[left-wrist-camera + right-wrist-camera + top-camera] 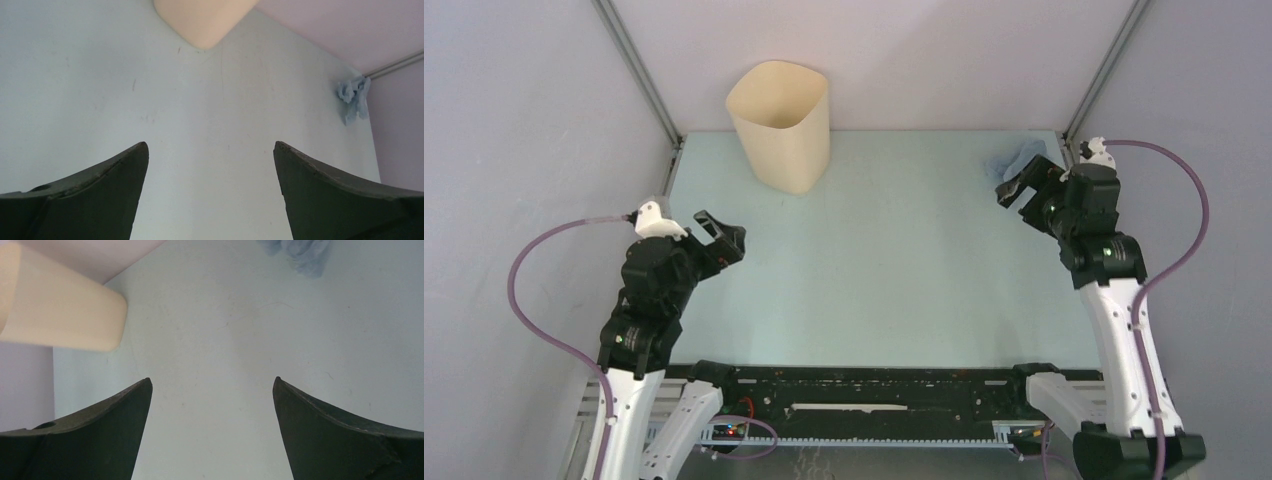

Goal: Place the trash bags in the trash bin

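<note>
Pale-blue crumpled bag [1024, 155], smooth cream bin [784, 150] (tapered)

Trash bin [780, 125]: plain cream-beige, unpatterned.
Trash bags [354, 97]: pale blue, translucent.
Table [874, 280]: pale mint, with faint dark scuffs.
Walls [524, 100]: lavender-grey.
Left gripper [724, 232], right gripper [1017, 185]: black.
Cables [512, 272]: purple.
Arm links [1124, 330]: white.

The right tool [1012, 187] partly hides the trash bag [1029, 153]; the left wrist view crops the trash bin [202, 20].
</note>
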Motion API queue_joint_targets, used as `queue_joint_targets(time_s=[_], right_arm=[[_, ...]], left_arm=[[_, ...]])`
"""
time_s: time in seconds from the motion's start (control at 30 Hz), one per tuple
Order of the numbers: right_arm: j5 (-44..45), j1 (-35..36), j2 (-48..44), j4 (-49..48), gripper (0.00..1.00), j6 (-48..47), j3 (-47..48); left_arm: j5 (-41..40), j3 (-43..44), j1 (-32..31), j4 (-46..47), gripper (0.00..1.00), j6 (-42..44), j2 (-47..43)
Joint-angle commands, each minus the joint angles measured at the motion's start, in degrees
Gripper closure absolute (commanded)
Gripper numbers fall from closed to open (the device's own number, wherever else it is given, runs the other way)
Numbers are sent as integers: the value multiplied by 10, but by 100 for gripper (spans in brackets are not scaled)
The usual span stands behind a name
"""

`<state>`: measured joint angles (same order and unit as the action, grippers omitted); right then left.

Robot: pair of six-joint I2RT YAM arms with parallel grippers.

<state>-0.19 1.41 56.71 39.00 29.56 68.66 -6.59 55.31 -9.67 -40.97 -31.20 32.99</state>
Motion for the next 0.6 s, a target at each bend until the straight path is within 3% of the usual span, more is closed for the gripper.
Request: queue_joint_targets(time_s=[0.0, 0.17, 0.23, 0.27, 0.33, 0.4, 0.57], right_arm=[[-20, -55, 69, -97, 0, 47, -14], [18, -88, 182, -193, 0, 66, -14], [-50, -117, 231, -233, 0, 43, -9], [-79, -127, 259, -252, 0, 24, -7], [-49, -133, 298, -280, 0, -7, -3], [-19, -136, 352, -251, 0, -51, 40], [89, -103, 487, -164, 0, -200, 201]], left_arm=[[42, -46, 7, 36, 0, -39, -24], [49, -48, 7, 56, 0, -32, -13], [59, -49, 8, 77, 0, -26, -6], [77, -49, 8, 89, 4, -20, -1], [105, -46, 8, 104, 12, -7, 17], [109, -34, 9, 96, 1, 0, 40], [120, -23, 10, 99, 0, 11, 54]])
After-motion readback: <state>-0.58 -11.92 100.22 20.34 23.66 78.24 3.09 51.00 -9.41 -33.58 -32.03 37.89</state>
